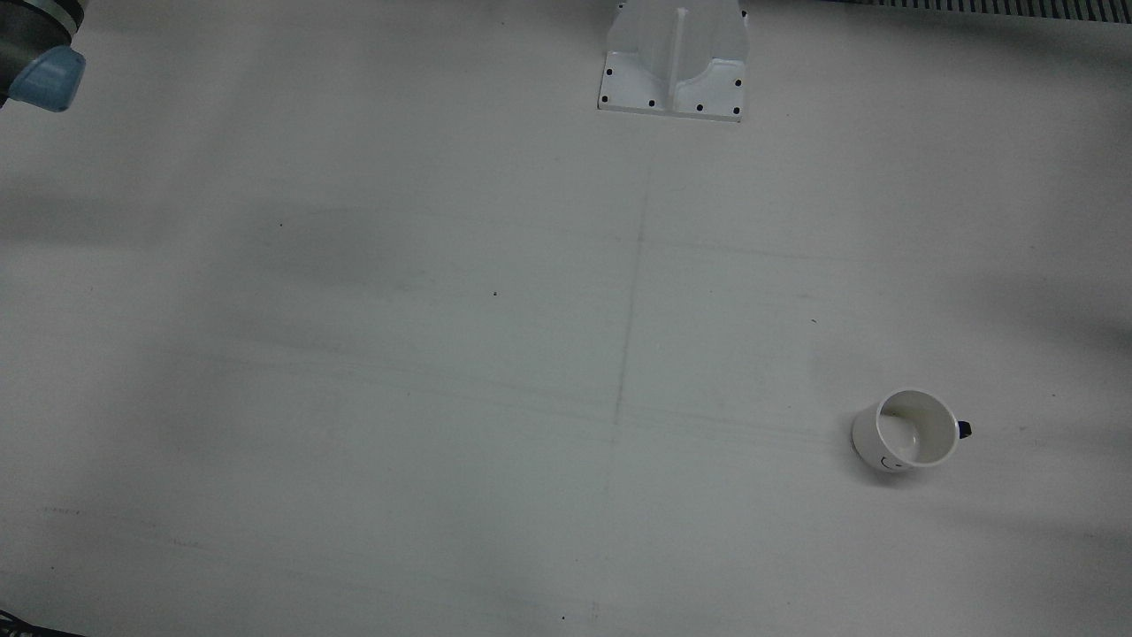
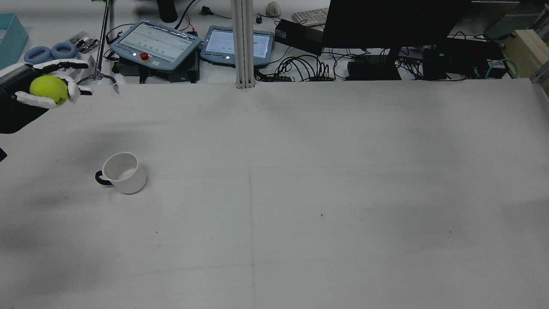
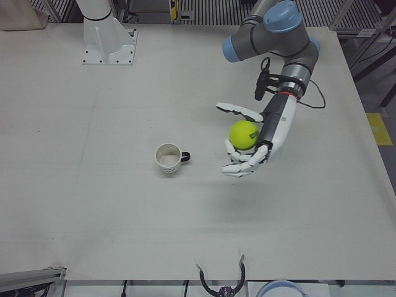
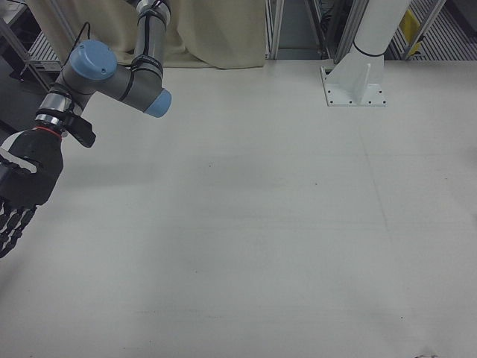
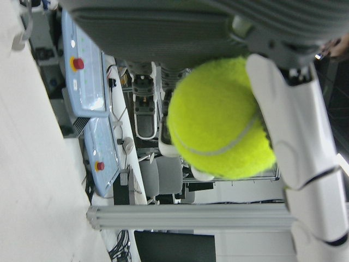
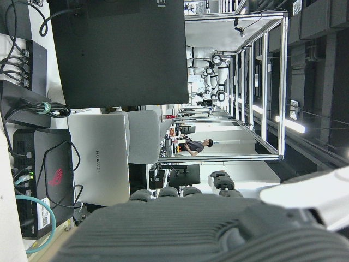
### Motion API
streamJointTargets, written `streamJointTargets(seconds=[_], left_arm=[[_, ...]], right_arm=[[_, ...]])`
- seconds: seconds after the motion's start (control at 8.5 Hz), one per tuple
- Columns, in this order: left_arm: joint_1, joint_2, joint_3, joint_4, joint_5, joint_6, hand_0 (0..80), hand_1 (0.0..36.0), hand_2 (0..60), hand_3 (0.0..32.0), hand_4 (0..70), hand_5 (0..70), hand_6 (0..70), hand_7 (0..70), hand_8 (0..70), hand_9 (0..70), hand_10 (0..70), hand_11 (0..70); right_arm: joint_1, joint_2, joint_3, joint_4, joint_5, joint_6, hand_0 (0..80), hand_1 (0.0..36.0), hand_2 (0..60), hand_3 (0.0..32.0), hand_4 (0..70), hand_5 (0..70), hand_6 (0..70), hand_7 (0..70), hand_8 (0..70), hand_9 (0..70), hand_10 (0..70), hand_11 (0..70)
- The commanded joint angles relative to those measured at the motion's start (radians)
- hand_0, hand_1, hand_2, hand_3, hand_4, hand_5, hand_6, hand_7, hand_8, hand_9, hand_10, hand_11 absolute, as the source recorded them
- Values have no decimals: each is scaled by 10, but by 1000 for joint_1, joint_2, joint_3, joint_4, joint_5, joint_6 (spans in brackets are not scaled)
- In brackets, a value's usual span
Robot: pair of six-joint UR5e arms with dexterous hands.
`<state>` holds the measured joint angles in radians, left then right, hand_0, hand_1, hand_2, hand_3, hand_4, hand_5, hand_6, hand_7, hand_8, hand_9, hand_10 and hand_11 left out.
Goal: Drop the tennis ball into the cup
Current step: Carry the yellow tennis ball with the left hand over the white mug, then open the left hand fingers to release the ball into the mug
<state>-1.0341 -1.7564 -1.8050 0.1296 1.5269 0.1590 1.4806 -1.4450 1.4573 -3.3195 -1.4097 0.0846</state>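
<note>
In the front view, the cup [image 1: 906, 431] stands upright on the table [image 1: 442, 354], at the lower right, its dark handle pointing right; no hand shows here.

In the rear view, the left hand [image 2: 40, 88] hangs at the far left edge, above the table, its white fingers curled around the ball [image 2: 49, 90]. The cup [image 2: 122, 172] stands nearer the camera and to the right of the hand, well apart from it, handle to the left.

In the left-front view, the left hand [image 3: 257, 143] cradles the yellow-green ball [image 3: 244, 134] between its fingers, palm turned toward the cup [image 3: 169, 158], which sits to the view's left of the hand, near but not under it.

In the right-front view, the right hand [image 4: 21, 190] hangs at the left edge, over the table; its fingers point down and seem spread, though partly cut off.

In the left hand view, the ball [image 5: 219, 119] fills the middle, pressed against a white finger [image 5: 297, 125].

In the right hand view, the dark palm [image 6: 191, 229], dark fingertips and a white thumb show, holding nothing.
</note>
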Motion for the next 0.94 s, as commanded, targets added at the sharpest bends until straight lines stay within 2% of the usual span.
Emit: streamJointTargets(seconds=[0.0, 0.35, 0.47, 0.59, 0.71, 0.82], left_arm=[[156, -26, 48, -33, -53, 51, 494, 77, 86, 0, 229, 211, 700, 700, 471, 609, 212, 315], [181, -37, 136, -92, -65, 51, 492, 74, 85, 0, 232, 215, 700, 700, 470, 608, 214, 317], [183, -34, 147, -108, -63, 56, 496, 85, 85, 0, 225, 200, 700, 700, 437, 561, 199, 296], [181, -31, 177, -145, -63, 48, 479, 112, 110, 0, 178, 123, 488, 475, 213, 250, 118, 182], [183, -23, 180, -165, -65, 50, 442, 91, 132, 0, 101, 86, 303, 96, 94, 63, 47, 77], [181, -25, 177, -166, -65, 51, 391, 74, 156, 0, 69, 68, 240, 38, 68, 38, 21, 36]], right_arm=[[0, 0, 0, 0, 0, 0, 0, 0, 0, 0, 0, 0, 0, 0, 0, 0, 0, 0], [0, 0, 0, 0, 0, 0, 0, 0, 0, 0, 0, 0, 0, 0, 0, 0, 0, 0], [0, 0, 0, 0, 0, 0, 0, 0, 0, 0, 0, 0, 0, 0, 0, 0, 0, 0], [0, 0, 0, 0, 0, 0, 0, 0, 0, 0, 0, 0, 0, 0, 0, 0, 0, 0], [0, 0, 0, 0, 0, 0, 0, 0, 0, 0, 0, 0, 0, 0, 0, 0, 0, 0], [0, 0, 0, 0, 0, 0, 0, 0, 0, 0, 0, 0, 0, 0, 0, 0, 0, 0]])
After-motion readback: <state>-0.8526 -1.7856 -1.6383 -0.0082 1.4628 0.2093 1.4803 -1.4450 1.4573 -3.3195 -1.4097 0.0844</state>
